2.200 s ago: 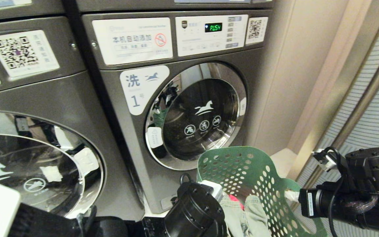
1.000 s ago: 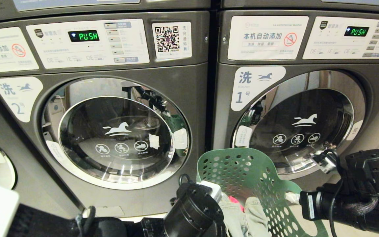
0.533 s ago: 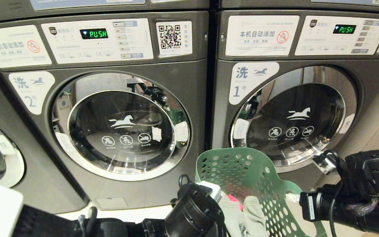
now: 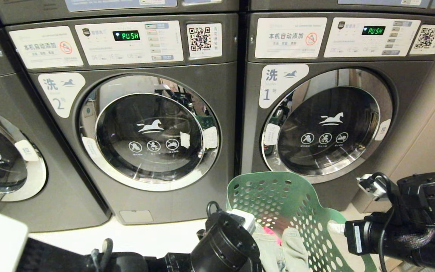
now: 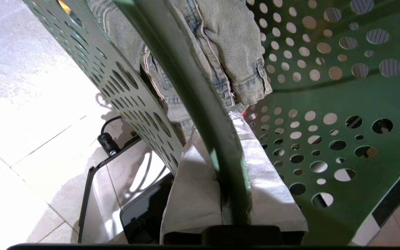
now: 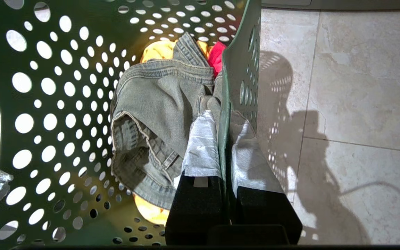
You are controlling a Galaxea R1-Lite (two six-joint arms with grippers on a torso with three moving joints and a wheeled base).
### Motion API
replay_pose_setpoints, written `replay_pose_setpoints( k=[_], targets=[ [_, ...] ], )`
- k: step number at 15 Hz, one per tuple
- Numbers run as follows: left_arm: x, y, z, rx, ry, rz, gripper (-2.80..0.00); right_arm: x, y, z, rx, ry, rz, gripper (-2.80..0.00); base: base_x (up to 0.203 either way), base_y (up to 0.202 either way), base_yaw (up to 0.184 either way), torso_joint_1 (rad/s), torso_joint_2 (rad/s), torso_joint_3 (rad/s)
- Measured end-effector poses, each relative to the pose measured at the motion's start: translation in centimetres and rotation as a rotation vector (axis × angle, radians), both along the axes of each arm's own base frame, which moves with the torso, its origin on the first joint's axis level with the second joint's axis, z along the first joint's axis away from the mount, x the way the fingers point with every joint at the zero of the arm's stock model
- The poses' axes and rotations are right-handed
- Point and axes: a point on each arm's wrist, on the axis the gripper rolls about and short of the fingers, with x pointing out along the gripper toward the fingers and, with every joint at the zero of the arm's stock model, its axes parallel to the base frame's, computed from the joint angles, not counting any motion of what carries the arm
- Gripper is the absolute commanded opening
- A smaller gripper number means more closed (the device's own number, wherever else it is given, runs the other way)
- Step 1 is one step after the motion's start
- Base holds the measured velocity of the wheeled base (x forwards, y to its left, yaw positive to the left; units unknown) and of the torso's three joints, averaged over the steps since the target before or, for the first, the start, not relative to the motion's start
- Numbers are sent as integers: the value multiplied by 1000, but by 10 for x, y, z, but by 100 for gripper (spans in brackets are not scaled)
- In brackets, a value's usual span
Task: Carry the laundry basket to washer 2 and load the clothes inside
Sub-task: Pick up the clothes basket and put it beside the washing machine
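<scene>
The basket (image 4: 289, 204) hangs near the robot, between its arms, in front of the gap between washer 2 (image 4: 142, 124) on the left and washer 1 (image 4: 327, 113) on the right. The left end effector (image 5: 233, 187) and right end effector (image 6: 225, 156) each clamp its rim. The clothes (image 6: 158, 114) lie inside: denim over yellow and red cloth.

Bright indoor light, glare on chrome washer doors (image 4: 149, 132), sharp basket shadow on floor (image 6: 342, 86).
</scene>
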Motion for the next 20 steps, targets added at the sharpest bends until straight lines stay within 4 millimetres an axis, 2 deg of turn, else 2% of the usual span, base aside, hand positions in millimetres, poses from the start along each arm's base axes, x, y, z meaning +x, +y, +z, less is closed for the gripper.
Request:
replay_pose_setpoints(
  k=[7,11,16,20],
  targets=[
    [2,-2,-1,1,-2,2,-280,0,-1,-2,-8,6,0,-280,0,0,0,0,0,0],
    [19,-20,3,-21,-39,2,-280,8,-3,-3,-66,-8,-54,-280,0,0,0,0,0,0],
    [45,-57,0,-49,-86,-3,-280,41,-7,2,-105,-37,-143,-280,0,0,0,0,0,0],
    [65,-85,-14,-55,-106,-1,-280,73,-17,-4,-171,-36,-165,-280,0,0,0,0,0,0]
  ],
)
